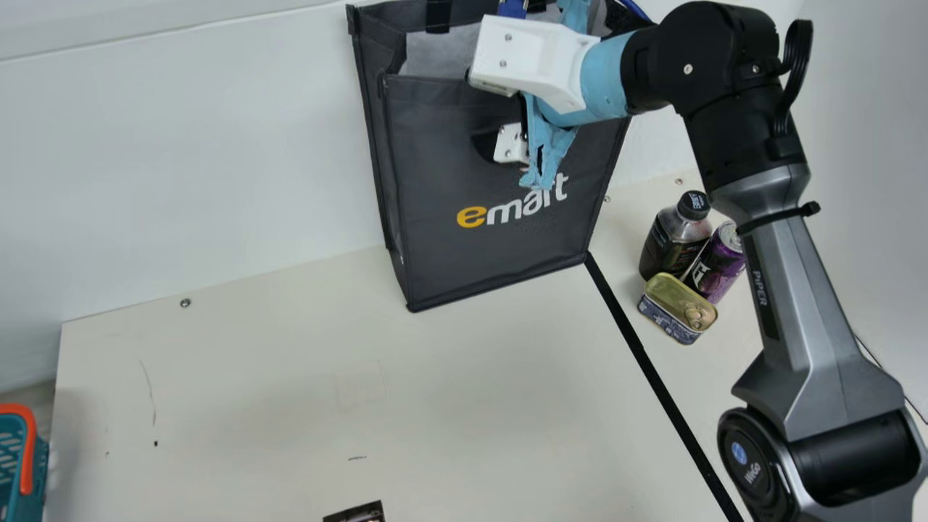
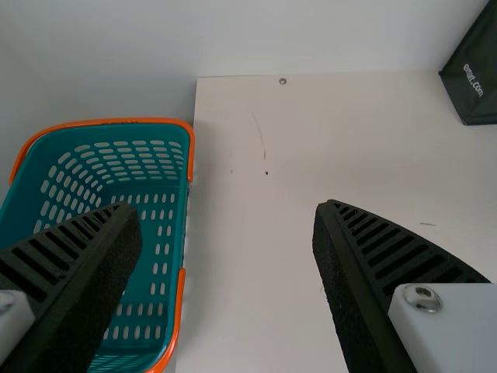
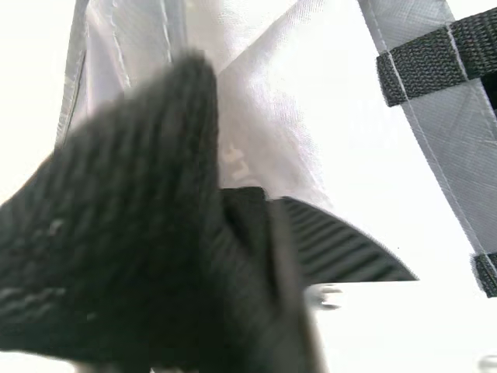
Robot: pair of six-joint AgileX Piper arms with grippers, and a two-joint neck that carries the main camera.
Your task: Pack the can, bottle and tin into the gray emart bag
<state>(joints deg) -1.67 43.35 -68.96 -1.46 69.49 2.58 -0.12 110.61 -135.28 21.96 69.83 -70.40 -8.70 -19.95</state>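
Note:
The gray emart bag (image 1: 493, 246) stands upright at the back of the table. In the main view my right gripper (image 1: 536, 61) is at the bag's mouth, one dark fingertip visible. Inside the right wrist view, the right gripper (image 3: 260, 203) has its fingers partly open over the bag's pale lining (image 3: 264, 148), with no object visible between them. A dark-capped bottle (image 1: 667, 243), a purple can (image 1: 716, 264) and a flat gold-lidded tin (image 1: 678, 308) stand close together to the right of the bag. My left gripper (image 2: 227, 211) is open and empty.
A teal basket with orange handles (image 2: 163, 264) is at the table's left side, also at the main view's left edge. Black tape (image 1: 652, 373) runs along the table between bag and items. A small dark item (image 1: 357, 513) lies at the front edge.

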